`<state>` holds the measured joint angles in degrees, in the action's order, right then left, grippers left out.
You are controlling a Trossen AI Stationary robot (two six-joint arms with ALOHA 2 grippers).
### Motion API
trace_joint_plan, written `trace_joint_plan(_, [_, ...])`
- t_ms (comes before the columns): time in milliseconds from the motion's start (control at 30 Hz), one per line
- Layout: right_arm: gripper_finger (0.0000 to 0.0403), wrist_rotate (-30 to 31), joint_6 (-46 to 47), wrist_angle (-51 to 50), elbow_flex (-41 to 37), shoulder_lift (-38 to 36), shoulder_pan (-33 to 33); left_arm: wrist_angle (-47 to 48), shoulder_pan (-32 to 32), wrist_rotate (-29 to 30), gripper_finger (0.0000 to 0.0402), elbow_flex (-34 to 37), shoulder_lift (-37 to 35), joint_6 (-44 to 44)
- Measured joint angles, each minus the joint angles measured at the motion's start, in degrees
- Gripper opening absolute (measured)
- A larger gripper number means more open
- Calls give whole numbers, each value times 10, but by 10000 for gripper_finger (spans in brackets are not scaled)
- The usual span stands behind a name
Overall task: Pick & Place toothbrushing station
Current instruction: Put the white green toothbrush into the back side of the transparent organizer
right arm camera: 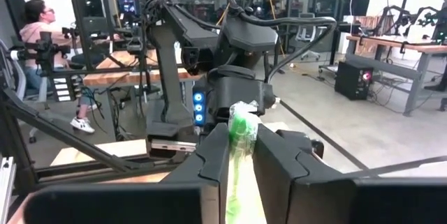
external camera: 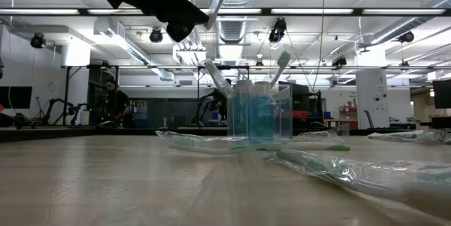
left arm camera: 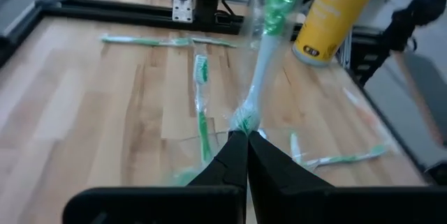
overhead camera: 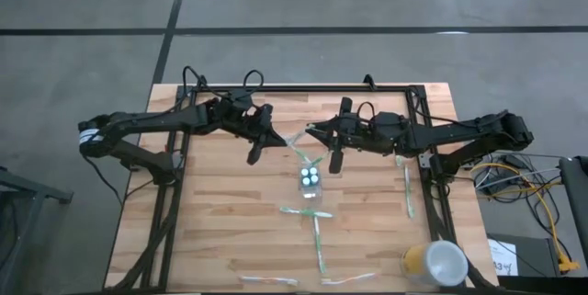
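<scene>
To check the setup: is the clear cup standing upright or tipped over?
Upright: the clear cup stands on the table, tubes inside.

Overhead looking down, table-level view level across, both sharing clear cup (overhead camera: 310, 179)

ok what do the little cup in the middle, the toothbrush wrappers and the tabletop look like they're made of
The cup looks like clear hard plastic: the blue-tinted tubes show straight through its walls. The toothbrushes seem sealed in thin, glossy plastic film, since it crinkles and catches glare. The tabletop appears to be jointed wood planks with visible grain and a light sheen, possibly butcher block.
</scene>
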<state>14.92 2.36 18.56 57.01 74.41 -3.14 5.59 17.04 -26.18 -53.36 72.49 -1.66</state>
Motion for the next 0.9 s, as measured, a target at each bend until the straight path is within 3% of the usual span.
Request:
trace_joint_plan(133, [41,-1,-8,0,0,-1,0,-1,0,1,7,0,0,57])
trace_joint_plan(667, [46,-2,-22,1,0,-1,0,-7,-1,7,113,0,0,68])
trace_joint_plan(900, [47,0,-43,3,0,-2,0,-11,-1,-8,130,0,-11,98])
